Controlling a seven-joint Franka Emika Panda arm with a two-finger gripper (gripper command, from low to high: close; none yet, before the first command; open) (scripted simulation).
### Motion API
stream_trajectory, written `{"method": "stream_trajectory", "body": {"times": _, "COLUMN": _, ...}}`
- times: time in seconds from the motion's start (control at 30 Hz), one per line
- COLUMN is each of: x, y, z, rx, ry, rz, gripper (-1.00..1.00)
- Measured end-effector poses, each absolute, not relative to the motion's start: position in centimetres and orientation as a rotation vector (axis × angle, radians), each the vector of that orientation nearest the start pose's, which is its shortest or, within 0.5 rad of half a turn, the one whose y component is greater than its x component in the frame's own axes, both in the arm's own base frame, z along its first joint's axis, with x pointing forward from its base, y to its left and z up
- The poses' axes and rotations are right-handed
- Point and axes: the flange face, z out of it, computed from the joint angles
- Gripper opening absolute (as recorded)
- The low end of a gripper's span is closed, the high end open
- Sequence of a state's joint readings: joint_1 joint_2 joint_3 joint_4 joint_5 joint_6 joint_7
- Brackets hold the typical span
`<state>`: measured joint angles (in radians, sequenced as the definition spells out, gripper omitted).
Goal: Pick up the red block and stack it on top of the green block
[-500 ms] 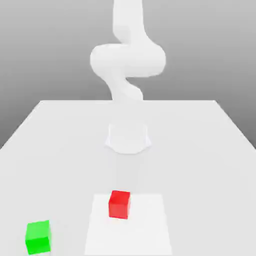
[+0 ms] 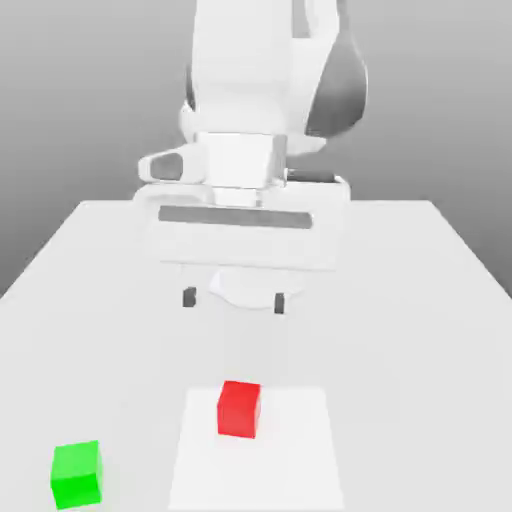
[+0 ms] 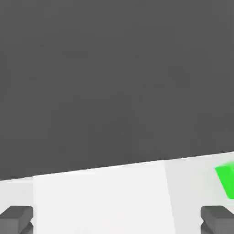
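We see the green block point(image 3: 227, 181) cut off at the hand view's edge. The gripper point(image 2: 233, 298), fingers spread wide and empty, hangs above the table point(image 2: 420, 300), with the red block point(image 2: 239, 408) nearer the camera than it, well apart.

The white arm folds down from above, its wide hand held level over the table. The gripper point(image 2: 233, 298) points downward, its two dark fingertips point(image 2: 189, 297) spread wide apart, holding nothing.

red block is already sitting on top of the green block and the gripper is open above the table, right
Not quite. The exterior view shows the red block resting on the table, apart from the green block, which sits nearer the exterior view's left. Nothing is stacked yet. The rest holds: the gripper is open above the table.
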<state>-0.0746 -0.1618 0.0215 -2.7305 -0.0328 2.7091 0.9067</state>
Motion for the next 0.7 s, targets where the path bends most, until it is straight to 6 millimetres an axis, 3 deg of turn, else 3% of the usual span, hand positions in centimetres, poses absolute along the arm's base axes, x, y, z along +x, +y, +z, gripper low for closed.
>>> {"method": "stream_trajectory", "body": {"times": 0.1, "x": 38.0, "y": -2.2, "z": 22.5, "rx": -2.782, "ry": 1.437, "rz": -0.048, "gripper": 0.00}}
{"method": "stream_trajectory", "body": {"times": 0.33, "x": 37.0, "y": -2.2, "z": 15.1, "rx": -2.786, "ry": 1.450, "rz": 0.000, "gripper": 0.00}}
{"method": "stream_trajectory", "body": {"times": 0.37, "x": 37.0, "y": -2.2, "z": 14.6, "rx": -2.787, "ry": 1.450, "rz": 0.000, "gripper": -1.00}}
{"method": "stream_trajectory", "body": {"times": 0.57, "x": 36.9, "y": -2.2, "z": 14.3, "rx": -2.786, "ry": 1.450, "rz": -0.001, "gripper": -1.00}}
{"method": "stream_trajectory", "body": {"times": 0.7, "x": 37.1, "y": -2.2, "z": 16.9, "rx": -2.785, "ry": 1.451, "rz": -0.001, "gripper": -1.00}}
